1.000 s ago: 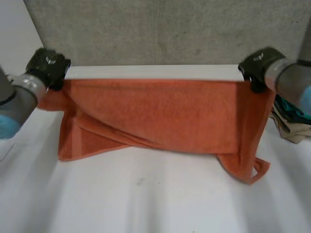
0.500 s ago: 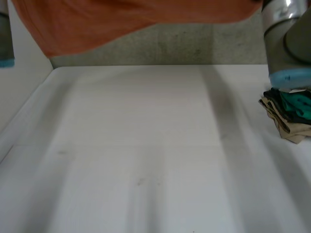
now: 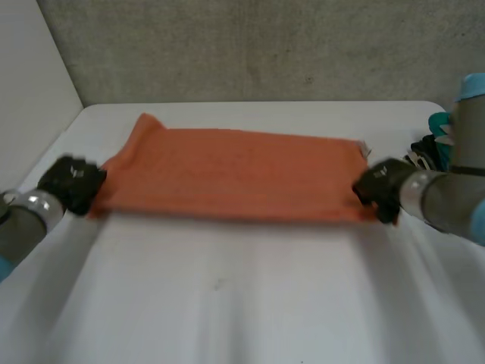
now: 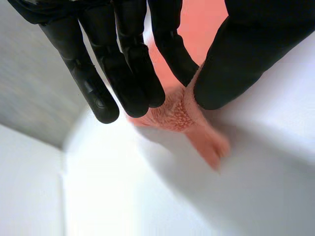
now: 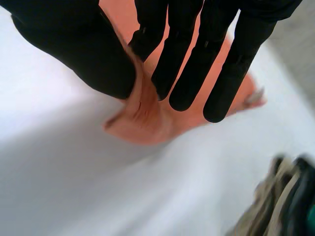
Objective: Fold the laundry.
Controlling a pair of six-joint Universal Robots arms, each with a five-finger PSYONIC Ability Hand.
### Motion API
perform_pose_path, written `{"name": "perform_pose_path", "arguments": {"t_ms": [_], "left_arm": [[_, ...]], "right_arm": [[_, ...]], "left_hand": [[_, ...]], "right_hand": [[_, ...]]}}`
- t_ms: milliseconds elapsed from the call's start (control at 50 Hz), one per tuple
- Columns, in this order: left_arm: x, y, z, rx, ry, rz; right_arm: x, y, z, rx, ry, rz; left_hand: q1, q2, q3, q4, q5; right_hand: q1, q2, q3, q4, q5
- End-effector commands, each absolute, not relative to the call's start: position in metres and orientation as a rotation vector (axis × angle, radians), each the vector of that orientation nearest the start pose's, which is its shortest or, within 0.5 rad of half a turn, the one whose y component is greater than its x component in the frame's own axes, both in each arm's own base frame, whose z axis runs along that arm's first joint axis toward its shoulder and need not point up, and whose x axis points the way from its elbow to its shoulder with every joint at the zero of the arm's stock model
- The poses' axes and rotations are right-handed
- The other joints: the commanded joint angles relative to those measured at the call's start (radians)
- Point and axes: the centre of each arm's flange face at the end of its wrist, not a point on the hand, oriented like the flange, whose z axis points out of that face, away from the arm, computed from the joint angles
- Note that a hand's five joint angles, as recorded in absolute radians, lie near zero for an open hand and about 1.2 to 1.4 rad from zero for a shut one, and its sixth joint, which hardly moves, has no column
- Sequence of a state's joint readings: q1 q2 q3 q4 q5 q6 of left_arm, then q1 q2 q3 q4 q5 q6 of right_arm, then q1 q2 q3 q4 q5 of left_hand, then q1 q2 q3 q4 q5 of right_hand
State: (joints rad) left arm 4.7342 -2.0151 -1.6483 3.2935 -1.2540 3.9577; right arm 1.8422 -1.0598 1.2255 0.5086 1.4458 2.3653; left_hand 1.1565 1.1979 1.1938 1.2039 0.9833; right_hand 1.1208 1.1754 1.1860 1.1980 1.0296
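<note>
Orange towel point(image 3: 235, 174) is being swung down mid-frame onto the counter point(image 3: 227, 303) — left robot hand point(image 3: 72, 184) and right robot hand point(image 3: 379, 186) are each pinching a lower corner. Laying-out looks to be finishing; next move is likely carrying both corners to the upper edge.

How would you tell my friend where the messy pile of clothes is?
Find the white table with the orange towel being spread across it. Just past the towel's end held by the right robot hand sits a small heap. It is crumpled, tan, dark and teal, not flat and orange.
</note>
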Motion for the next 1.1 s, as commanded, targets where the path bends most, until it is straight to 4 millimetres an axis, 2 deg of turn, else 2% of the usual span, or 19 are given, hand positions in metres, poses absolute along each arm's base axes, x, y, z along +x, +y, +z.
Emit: {"name": "perform_pose_path", "arguments": {"t_ms": [20, 40, 60, 160, 240, 320, 340, 400, 440, 560, 700, 800, 900, 940, 960, 1000, 1020, 1080, 1100], "left_arm": [[-0.131, -0.283, 0.161, 1.303, 2.1, -1.372], [-0.128, -0.275, 0.164, 1.336, 2.04, -1.335], [-0.127, -0.271, 0.165, 1.353, 2.013, -1.32], [-0.134, -0.26, 0.16, 1.451, 1.941, -1.287], [-0.149, -0.277, 0.162, 1.483, 1.855, -1.353], [-0.164, -0.304, 0.171, 1.455, 1.786, -1.48], [-0.172, -0.317, 0.175, 1.426, 1.766, -1.545], [-0.182, -0.335, 0.179, 1.367, 1.76, -1.641], [-0.19, -0.353, 0.181, 1.305, 1.732, -1.729], [-0.212, -0.392, 0.182, 1.218, 1.607, -1.886], [-0.249, -0.409, 0.172, 1.27, 1.46, -2.028], [-0.276, -0.424, 0.155, 1.26, 1.369, -2.091], [-0.282, -0.437, 0.138, 1.261, 1.351, -2.067], [-0.284, -0.437, 0.133, 1.272, 1.356, -2.053], [-0.285, -0.436, 0.131, 1.282, 1.361, -2.047], [-0.286, -0.434, 0.13, 1.287, 1.359, -2.037], [-0.288, -0.432, 0.134, 1.289, 1.346, -2.044], [-0.288, -0.431, 0.149, 1.263, 1.302, -2.07], [-0.287, -0.431, 0.162, 1.235, 1.275, -2.094]], "right_arm": [[0.191, -0.218, 0.231, -1.769, 2.586, -0.811], [0.186, -0.208, 0.233, -1.835, 2.557, -0.735], [0.186, -0.206, 0.233, -1.867, 2.534, -0.734], [0.194, -0.21, 0.224, -1.911, 2.469, -0.836], [0.202, -0.229, 0.208, -1.818, 2.526, -0.937], [0.213, -0.248, 0.192, -1.716, 2.589, -1.06], [0.216, -0.255, 0.188, -1.686, 2.61, -1.121], [0.218, -0.267, 0.186, -1.629, 2.647, -1.238], [0.218, -0.279, 0.184, -1.587, 2.675, -1.35], [0.211, -0.29, 0.181, -1.545, 2.769, -1.521], [0.207, -0.301, 0.17, -1.53, 2.774, -1.693], [0.212, -0.31, 0.157, -1.535, 2.731, -1.786], [0.215, -0.317, 0.151, -1.514, 2.707, -1.852], [0.216, -0.319, 0.151, -1.507, 2.697, -1.873], [0.218, -0.32, 0.152, -1.491, 2.688, -1.901], [0.218, -0.321, 0.155, -1.468, 2.684, -1.93], [0.218, -0.322, 0.16, -1.423, 2.677, -1.97], [0.218, -0.322, 0.172, -1.343, 2.652, -2.033], [0.218, -0.32, 0.182, -1.29, 2.629, -2.072]], "left_hand": [[0.24, 0.198, 0.202, 0.192, 0.238], [0.24, 0.198, 0.202, 0.192, 0.238], [0.24, 0.198, 0.202, 0.192, 0.238], [0.24, 0.198, 0.202, 0.192, 0.238], [0.24, 0.198, 0.202, 0.192, 0.238], [0.24, 0.198, 0.202, 0.192, 0.238], [0.24, 0.198, 0.202, 0.192, 0.238], [0.24, 0.198, 0.202, 0.192, 0.238], [0.24, 0.198, 0.202, 0.192, 0.238], [0.24, 0.198, 0.202, 0.192, 0.238], [0.24, 0.198, 0.202, 0.192, 0.238], [0.24, 0.198, 0.202, 0.192, 0.238], [0.24, 0.198, 0.202, 0.192, 0.238], [0.24, 0.198, 0.202, 0.192, 0.238], [-0.109, -0.15, -0.146, -0.156, -0.11], [-0.813, -0.855, -0.851, -0.861, -0.815], [-0.982, -1.023, -1.019, -1.029, -0.983], [-0.982, -1.023, -1.019, -1.029, -0.983], [-0.982, -1.023, -1.019, -1.029, -0.983]], "right_hand": [[0.275, 0.221, 0.21, 0.198, 0.192], [0.275, 0.221, 0.21, 0.198, 0.192], [0.275, 0.221, 0.21, 0.198, 0.192], [0.275, 0.221, 0.21, 0.198, 0.192], [0.275, 0.221, 0.21, 0.198, 0.192], [0.275, 0.221, 0.21, 0.198, 0.192], [0.275, 0.221, 0.21, 0.198, 0.192], [0.275, 0.221, 0.21, 0.198, 0.192], [0.275, 0.221, 0.21, 0.198, 0.192], [0.275, 0.221, 0.21, 0.198, 0.192], [0.275, 0.221, 0.21, 0.198, 0.192], [0.275, 0.221, 0.21, 0.198, 0.192], [0.275, 0.221, 0.21, 0.198, 0.192], [-0.343, -0.398, -0.409, -0.421, -0.427], [-0.946, -1.001, -1.011, -1.023, -1.03], [-0.946, -1.001, -1.011, -1.023, -1.03], [-0.946, -1.001, -1.011, -1.023, -1.03], [-0.946, -1.001, -1.011, -1.023, -1.03], [-0.946, -1.001, -1.011, -1.023, -1.03]]}}
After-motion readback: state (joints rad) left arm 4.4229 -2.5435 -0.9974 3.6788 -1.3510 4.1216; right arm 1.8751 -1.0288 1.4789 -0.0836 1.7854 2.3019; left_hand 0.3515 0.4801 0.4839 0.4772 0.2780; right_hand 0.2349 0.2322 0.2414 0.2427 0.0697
